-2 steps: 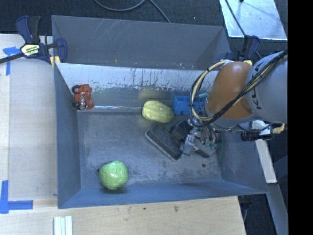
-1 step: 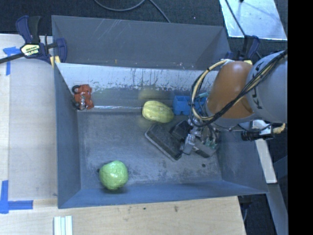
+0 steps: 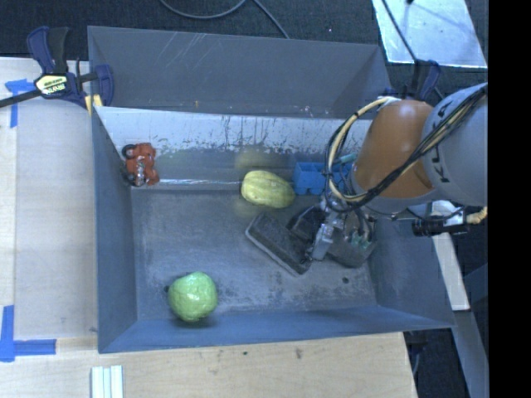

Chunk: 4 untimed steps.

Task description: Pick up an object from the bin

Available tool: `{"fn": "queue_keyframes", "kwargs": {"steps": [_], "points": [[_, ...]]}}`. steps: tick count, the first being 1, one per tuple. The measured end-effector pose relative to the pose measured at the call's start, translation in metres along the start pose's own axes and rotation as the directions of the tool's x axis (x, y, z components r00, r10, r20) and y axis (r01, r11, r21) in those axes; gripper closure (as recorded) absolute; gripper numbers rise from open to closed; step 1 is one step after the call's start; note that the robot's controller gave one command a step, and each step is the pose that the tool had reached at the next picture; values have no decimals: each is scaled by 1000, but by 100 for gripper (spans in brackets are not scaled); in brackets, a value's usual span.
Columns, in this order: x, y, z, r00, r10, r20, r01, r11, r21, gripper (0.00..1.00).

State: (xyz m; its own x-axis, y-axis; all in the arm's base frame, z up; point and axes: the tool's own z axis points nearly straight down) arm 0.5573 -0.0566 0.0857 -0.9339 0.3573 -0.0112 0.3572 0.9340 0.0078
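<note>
The gripper [image 3: 320,242] sits low at the flat dark slab's [image 3: 270,235] right edge, likely lined up to grasp it; spread or pinched, I cannot tell.

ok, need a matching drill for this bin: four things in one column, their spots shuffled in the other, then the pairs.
Things
1. green ball
2. orange toy
3. blue block
4. dark flat slab

Places (sides as the view shows them)
A. flat on the floor, right of the middle
B. left part of the floor, close to the front wall
C. far left corner, against the back wall of the bin
D. at the back wall, just right of the yellow fruit

Pairs: 1-B, 2-C, 3-D, 4-A
</note>
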Motion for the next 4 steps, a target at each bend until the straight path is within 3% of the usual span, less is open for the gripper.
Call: {"fn": "queue_keyframes", "kwargs": {"steps": [2, 4], "points": [[-1, -1, -20, 1000, -1, 3, 1, 1000, 1, 100], [2, -2, -40, 1000, -1, -12, 1, 1000, 5, 100]]}}
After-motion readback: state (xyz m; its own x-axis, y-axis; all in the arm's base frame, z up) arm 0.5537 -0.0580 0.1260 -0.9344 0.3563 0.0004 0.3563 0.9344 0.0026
